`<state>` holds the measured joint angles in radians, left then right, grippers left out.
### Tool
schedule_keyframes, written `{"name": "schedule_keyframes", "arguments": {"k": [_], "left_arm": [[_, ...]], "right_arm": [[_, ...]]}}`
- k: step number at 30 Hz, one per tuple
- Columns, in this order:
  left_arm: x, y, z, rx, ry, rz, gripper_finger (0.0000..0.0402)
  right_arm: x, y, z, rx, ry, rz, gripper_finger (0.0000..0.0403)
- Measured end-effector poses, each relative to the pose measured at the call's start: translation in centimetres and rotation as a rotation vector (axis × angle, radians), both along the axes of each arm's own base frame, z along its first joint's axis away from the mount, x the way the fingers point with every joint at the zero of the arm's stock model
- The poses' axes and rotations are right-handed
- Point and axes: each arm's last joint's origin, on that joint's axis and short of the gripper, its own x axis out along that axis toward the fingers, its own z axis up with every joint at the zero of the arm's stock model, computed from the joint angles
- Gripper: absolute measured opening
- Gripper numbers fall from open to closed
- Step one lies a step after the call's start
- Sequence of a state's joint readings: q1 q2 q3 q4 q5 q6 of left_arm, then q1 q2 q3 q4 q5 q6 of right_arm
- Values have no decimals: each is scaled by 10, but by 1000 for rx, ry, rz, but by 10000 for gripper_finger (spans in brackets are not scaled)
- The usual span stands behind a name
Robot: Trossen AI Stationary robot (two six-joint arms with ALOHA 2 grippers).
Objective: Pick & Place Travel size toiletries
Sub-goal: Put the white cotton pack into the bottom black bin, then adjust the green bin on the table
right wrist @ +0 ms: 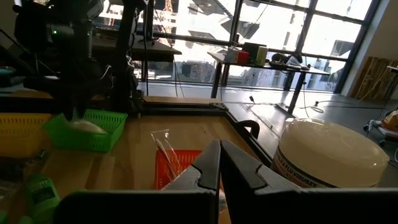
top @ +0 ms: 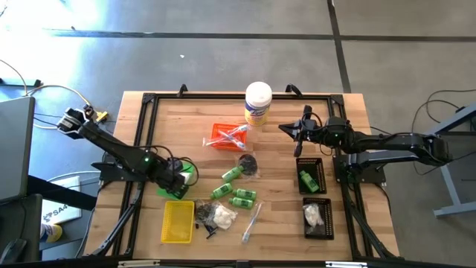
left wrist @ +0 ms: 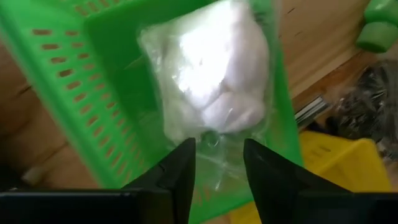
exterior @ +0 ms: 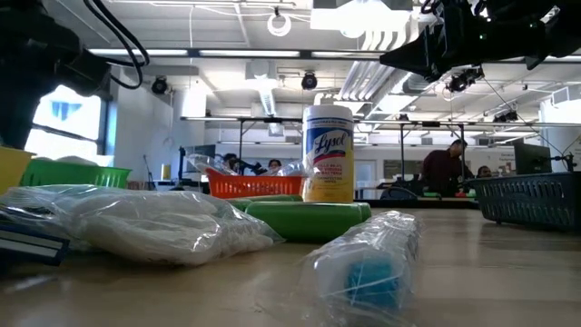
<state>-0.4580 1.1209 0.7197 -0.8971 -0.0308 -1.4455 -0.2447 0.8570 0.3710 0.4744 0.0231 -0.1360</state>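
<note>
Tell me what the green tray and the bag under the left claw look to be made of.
Green tray: likely rigid moulded plastic, with slotted perforated walls. Bag: thin clear film, glossy and wrinkled, holding white fluffy stuff, perhaps cotton. Left claw is open just above it.

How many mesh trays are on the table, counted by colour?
Orange tray: 1
Green tray: 1
Yellow tray: 1
Black trays: 2
Total: 5

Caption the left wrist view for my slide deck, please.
Left gripper open above a clear bag of white fluff lying in the green mesh tray.
</note>
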Motion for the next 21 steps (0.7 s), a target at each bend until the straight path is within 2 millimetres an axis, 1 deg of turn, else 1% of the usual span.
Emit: {"name": "schedule_keyframes", "arguments": {"k": [5, 11, 16, 18, 21], "left_arm": [[-12, 5, 6, -13, 36, 18, 136], [-23, 12, 18, -24, -32, 52, 136], [-32, 18, 19, 48, 4, 114, 135], [-33, 19, 17, 83, 21, 133, 129], [-31, 20, 14, 134, 36, 142, 105]], "right_arm": [[0, 0, 0, 0, 0, 0, 5], [0, 0, 0, 0, 1, 0, 5], [0, 0, 0, 0, 1, 0, 5], [0, 0, 0, 0, 1, 0, 5], [0, 0, 0, 0, 1, 0, 5]]}}
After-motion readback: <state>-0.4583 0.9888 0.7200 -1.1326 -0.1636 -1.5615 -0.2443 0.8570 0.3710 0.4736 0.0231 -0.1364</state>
